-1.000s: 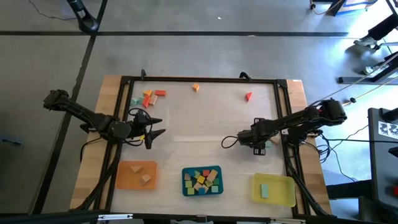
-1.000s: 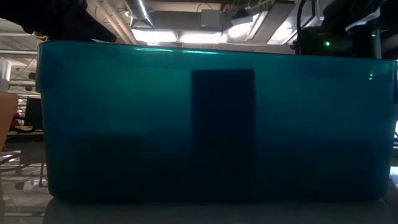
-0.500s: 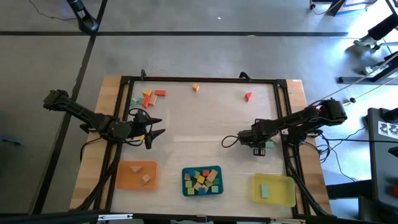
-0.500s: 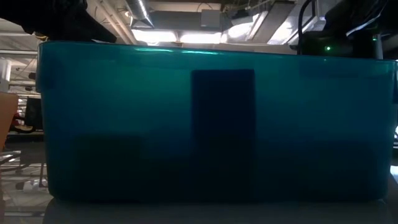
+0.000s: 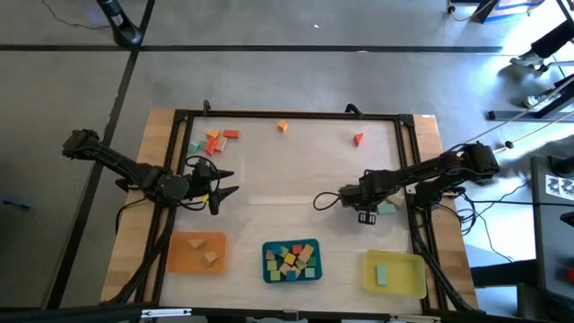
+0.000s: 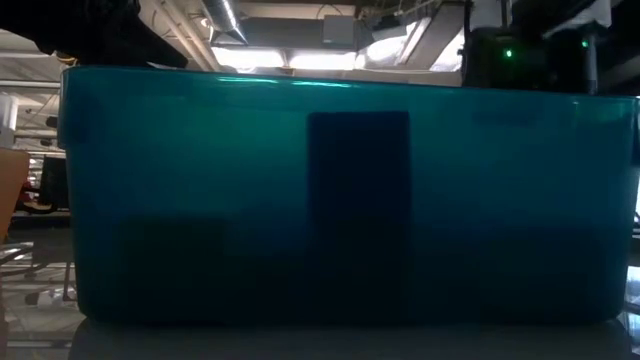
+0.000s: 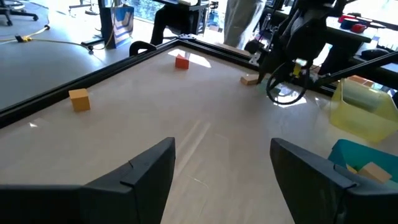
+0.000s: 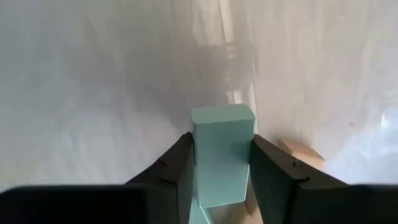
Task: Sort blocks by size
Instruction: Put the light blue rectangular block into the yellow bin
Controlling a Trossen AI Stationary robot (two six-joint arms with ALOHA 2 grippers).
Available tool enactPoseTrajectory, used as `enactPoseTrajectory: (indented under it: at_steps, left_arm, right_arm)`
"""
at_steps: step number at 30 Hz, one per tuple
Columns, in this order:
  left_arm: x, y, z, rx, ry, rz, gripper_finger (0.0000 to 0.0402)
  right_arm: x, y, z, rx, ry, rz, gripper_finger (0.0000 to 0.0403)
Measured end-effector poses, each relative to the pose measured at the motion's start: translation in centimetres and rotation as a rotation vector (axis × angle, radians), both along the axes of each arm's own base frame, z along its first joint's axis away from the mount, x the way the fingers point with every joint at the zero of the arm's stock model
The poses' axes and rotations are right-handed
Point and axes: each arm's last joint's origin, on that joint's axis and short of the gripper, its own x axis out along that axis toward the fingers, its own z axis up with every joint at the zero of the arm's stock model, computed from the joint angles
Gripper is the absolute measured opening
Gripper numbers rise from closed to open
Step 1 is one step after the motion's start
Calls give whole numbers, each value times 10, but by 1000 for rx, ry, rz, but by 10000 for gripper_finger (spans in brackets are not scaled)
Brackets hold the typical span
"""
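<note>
My right gripper stands near the table's right side, pointing down, shut on a mint block. A tan block lies on the table just beside it. My left gripper waits open over the left side, nothing between its fingers. Loose blocks rest on the tabletop at the far side: a cluster far left, an orange one, a red one. More blocks lie in the three trays at the near edge. My right gripper pinches the mint block by two opposite side faces between its two fingers. The fingers come from above, pointing down. The block runs along the fingers, one end past their tips. Whether that end is clear of the table I cannot tell.
An orange tray, a teal tray and a yellow tray stand in a row along the near edge. The teal tray's wall fills the low view. A black frame rims the table. Bare tabletop lies mid-table.
My right gripper has shifted a little toward the table's left edge.
</note>
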Motion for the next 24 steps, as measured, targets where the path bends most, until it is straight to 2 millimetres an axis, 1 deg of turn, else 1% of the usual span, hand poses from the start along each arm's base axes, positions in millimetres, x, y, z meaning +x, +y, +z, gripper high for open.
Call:
enactPoseTrajectory:
  at_steps: [3, 7, 10, 15, 19, 24]
  left_arm:
    - [0, 0, 0, 0, -1, 0, 250]
    - [0, 0, 0, -1, -1, 0, 250]
    - [0, 0, 0, -1, -1, 1, 250]
    - [0, 0, 0, -1, -1, 1, 250]
    - [0, 0, 0, -2, -2, 1, 250]
    - [0, 0, 0, -15, -8, 4, 250]
  right_arm:
    - [8, 1, 18, 8, -56, -13, 117]
    - [11, 4, 42, 28, -99, -61, 125]
    - [10, 12, 61, 83, -151, -86, 130]
    - [5, 32, 86, 184, -223, -140, 125]
    - [-6, 53, 97, 225, -260, -181, 126]
    - [-23, 85, 100, 290, -224, -267, 129]
